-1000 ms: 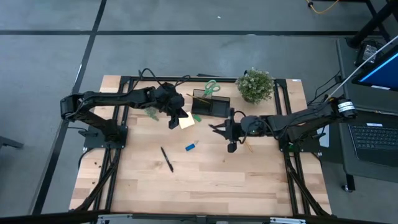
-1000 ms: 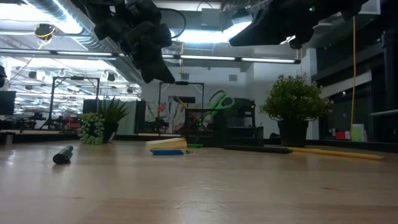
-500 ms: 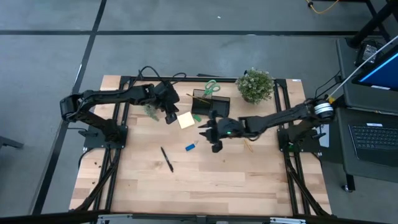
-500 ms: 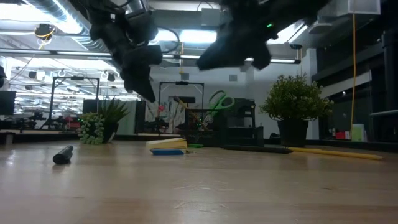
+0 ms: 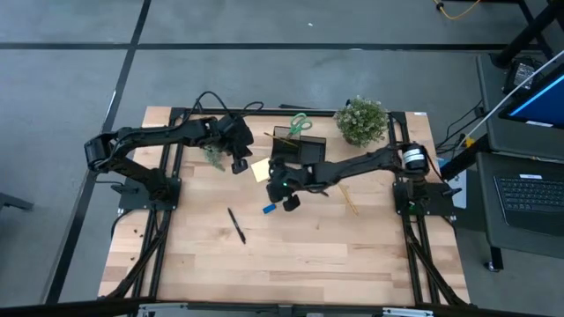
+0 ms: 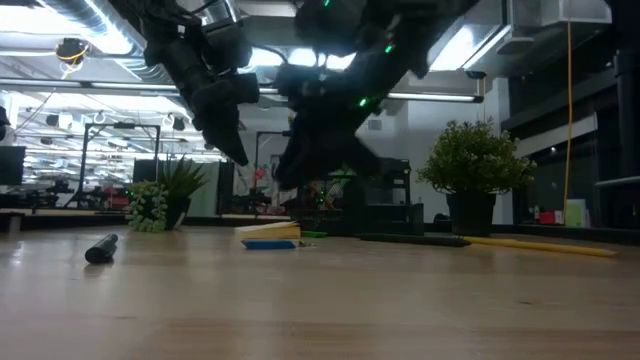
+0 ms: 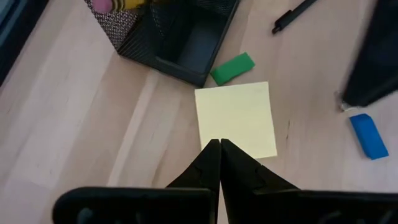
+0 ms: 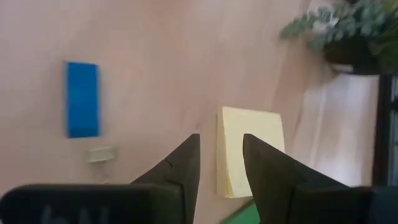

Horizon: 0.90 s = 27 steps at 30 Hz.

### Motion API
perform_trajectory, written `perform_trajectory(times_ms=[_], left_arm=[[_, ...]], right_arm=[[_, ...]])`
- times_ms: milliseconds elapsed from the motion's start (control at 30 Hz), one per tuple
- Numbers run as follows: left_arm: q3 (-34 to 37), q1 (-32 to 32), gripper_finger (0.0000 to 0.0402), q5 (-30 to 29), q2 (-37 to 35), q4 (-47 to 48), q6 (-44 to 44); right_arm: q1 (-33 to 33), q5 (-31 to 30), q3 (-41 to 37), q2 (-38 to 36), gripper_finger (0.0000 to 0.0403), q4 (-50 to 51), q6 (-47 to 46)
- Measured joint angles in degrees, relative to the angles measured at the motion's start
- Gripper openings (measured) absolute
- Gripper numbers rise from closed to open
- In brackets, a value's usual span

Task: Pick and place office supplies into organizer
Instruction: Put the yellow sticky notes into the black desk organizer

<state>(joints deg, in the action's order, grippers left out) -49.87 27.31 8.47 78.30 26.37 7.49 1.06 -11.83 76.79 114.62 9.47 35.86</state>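
organizer (image 5: 298, 148) holds green scissors (image 5: 298, 124); its low tray lies bare.

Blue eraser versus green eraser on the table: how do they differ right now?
Colour: the blue eraser is bright blue, the green eraser bright green. Place: the green eraser lies right beside the organizer, between it and the yellow sticky-note pad; the blue eraser lies out on open wood, apart from both. The right gripper hovers near both erasers. Both are small flat blocks lying loose on the table.
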Motion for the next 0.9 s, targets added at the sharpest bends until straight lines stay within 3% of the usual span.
perform_trajectory(times_ms=[333, 900], left_arm=[[0.0, 0.0, 0.0002, 0.1, 0.0, -0.6, 1.9], [0.0, 0.0, 0.0002, 0.2, 0.0, -1.3, 2.8]], right_arm=[[-4.1, 4.5, 1.7, 5.3, 0.0122, -1.5, 0.3], [-6.0, -0.1, 1.6, 9.4, 0.0122, -5.1, 0.2]])
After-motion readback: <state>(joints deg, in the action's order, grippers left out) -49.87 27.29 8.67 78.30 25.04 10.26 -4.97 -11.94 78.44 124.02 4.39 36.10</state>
